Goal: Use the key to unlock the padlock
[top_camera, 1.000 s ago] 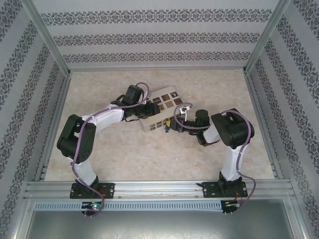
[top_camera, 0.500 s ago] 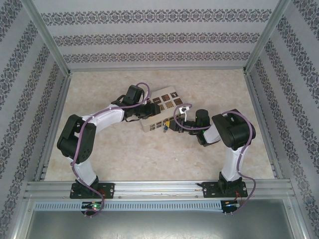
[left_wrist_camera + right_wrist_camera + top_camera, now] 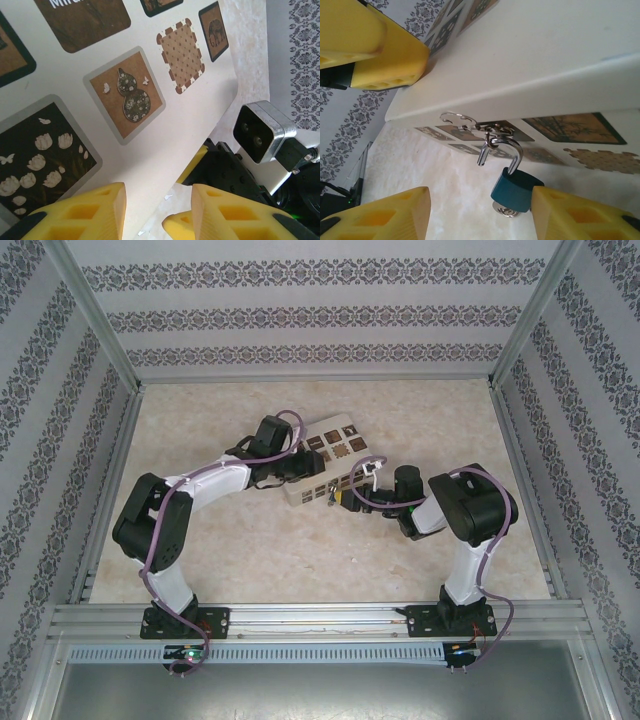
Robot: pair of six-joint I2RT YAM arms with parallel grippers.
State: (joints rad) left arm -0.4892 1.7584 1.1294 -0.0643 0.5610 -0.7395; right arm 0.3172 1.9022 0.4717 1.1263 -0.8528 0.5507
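Left gripper (image 3: 303,464) over cream box (image 3: 335,440); right gripper (image 3: 352,496) beside padlock (image 3: 331,496) (tiny speck).

One cream box (image 3: 335,440), brown patterned tiles. One small blue padlock (image 3: 516,189), silver shackle. Two white-and-black arms: left arm (image 3: 215,478), right arm (image 3: 462,562). Two yellow-fingered grippers: left gripper (image 3: 157,202), right gripper (image 3: 480,215).

Even, diffuse white light fills the overhead view, and the arms cast only faint soft shadows on the pale table (image 3: 250,550). The left wrist view is sharp on the cream box (image 3: 165,150), with the left fingertips (image 3: 85,210) blurred at 6 o'clock. In the right wrist view the box top glares near-white toward 1 o'clock; the padlock (image 3: 516,190) is crisp, the right fingertips (image 3: 380,215) soft at 5 and 7 o'clock
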